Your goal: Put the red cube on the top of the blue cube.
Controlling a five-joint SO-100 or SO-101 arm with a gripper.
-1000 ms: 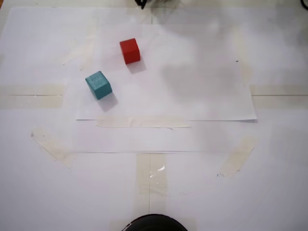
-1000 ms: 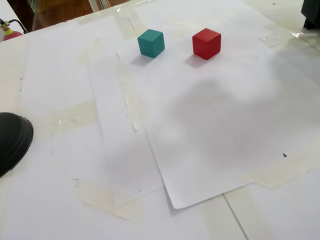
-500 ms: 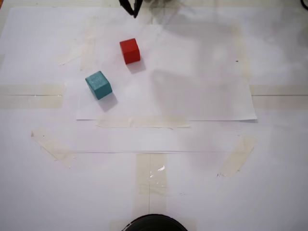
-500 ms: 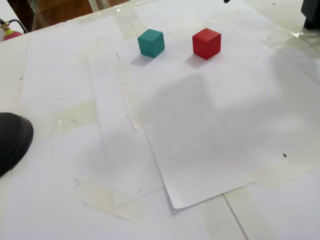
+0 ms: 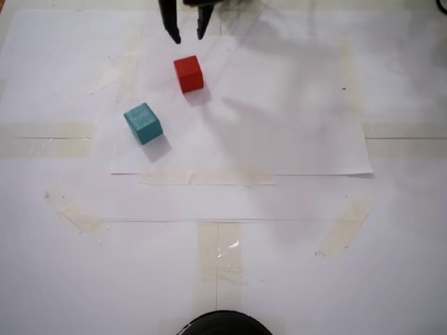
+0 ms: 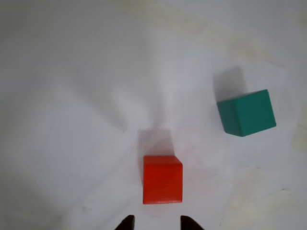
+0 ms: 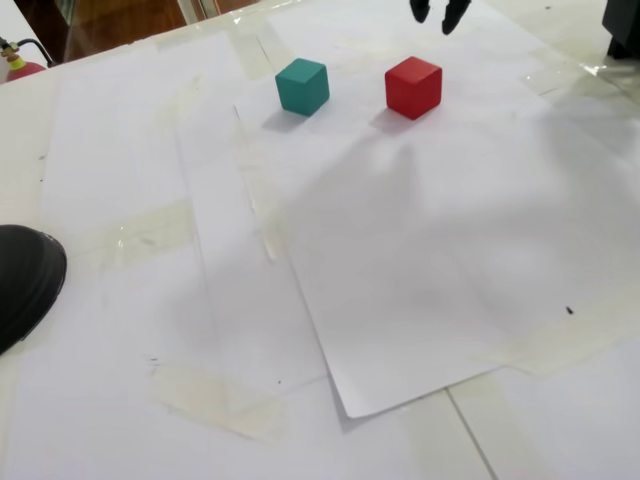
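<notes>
The red cube [image 5: 188, 74] [image 7: 413, 87] [image 6: 162, 179] rests on the white paper sheet. The blue cube [image 5: 143, 123] [image 7: 302, 85] [image 6: 246, 113], teal in colour, sits apart from it on the same sheet. My gripper [image 5: 188, 37] [image 7: 436, 23] [image 6: 154, 222] hangs open above the table just beyond the red cube, with nothing between its two dark fingertips. In the wrist view only the fingertips show at the bottom edge, with the red cube right ahead of them.
White paper sheets [image 5: 293, 125] taped down with beige tape cover the table. A dark rounded object [image 5: 223, 324] [image 7: 25, 280] sits at the table's edge. A black item [image 7: 622, 28] stands at the far right corner.
The gripper has come into view from the top edge in both fixed views and moved toward the red cube, its fingers now spread. Neither cube has moved.
</notes>
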